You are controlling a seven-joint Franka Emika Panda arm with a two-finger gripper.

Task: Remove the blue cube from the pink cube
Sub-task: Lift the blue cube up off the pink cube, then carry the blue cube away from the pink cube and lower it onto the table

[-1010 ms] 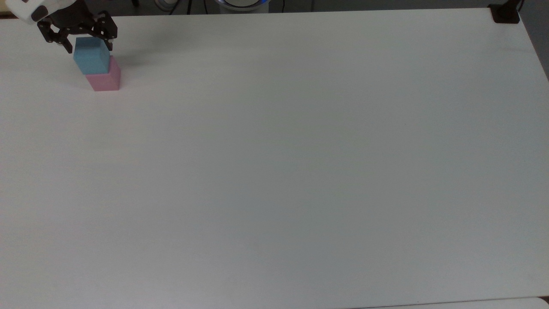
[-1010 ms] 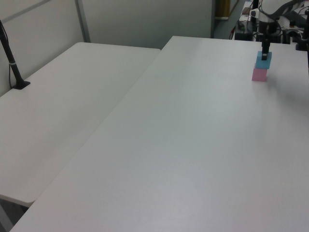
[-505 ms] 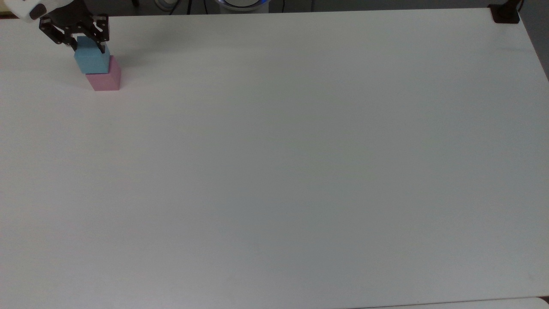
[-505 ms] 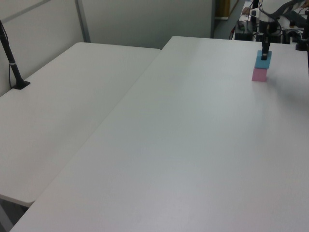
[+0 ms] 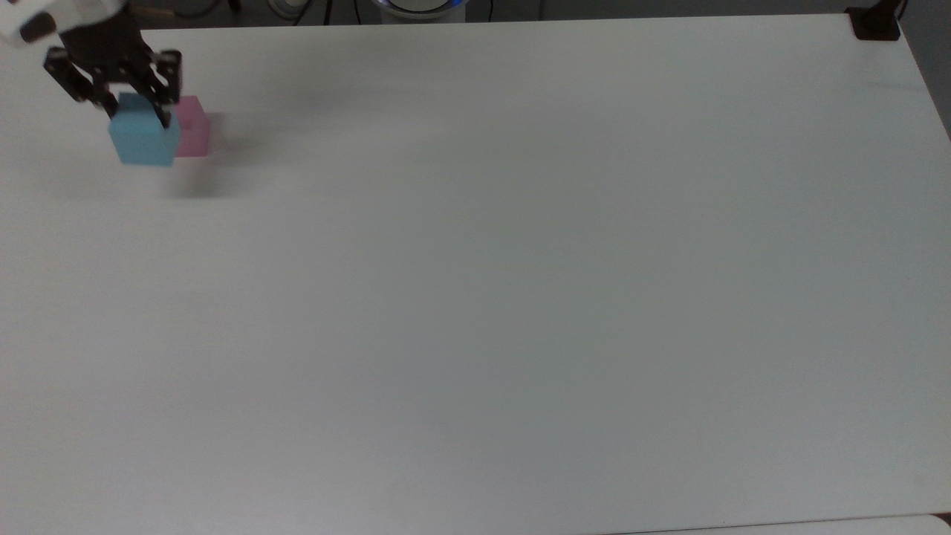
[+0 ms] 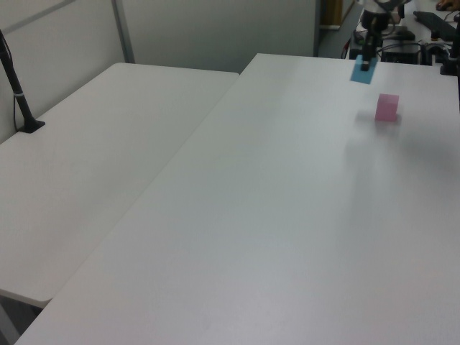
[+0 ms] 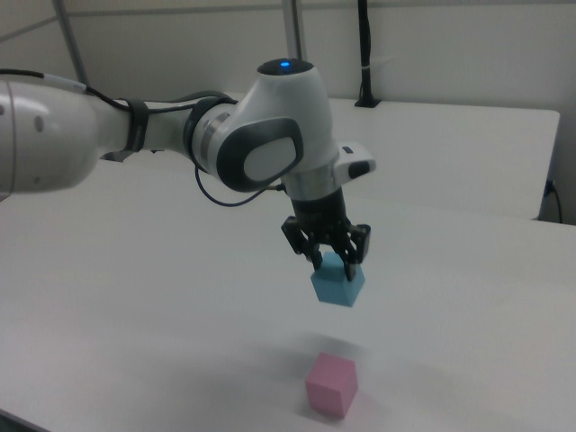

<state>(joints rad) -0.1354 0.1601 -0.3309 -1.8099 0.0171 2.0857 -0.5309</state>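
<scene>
Near the top view's upper left corner, the gripper pinches the top of the blue cube between its black fingers. The pink cube sits on the white table just to the top view's right of the blue cube, partly covered by it.
</scene>
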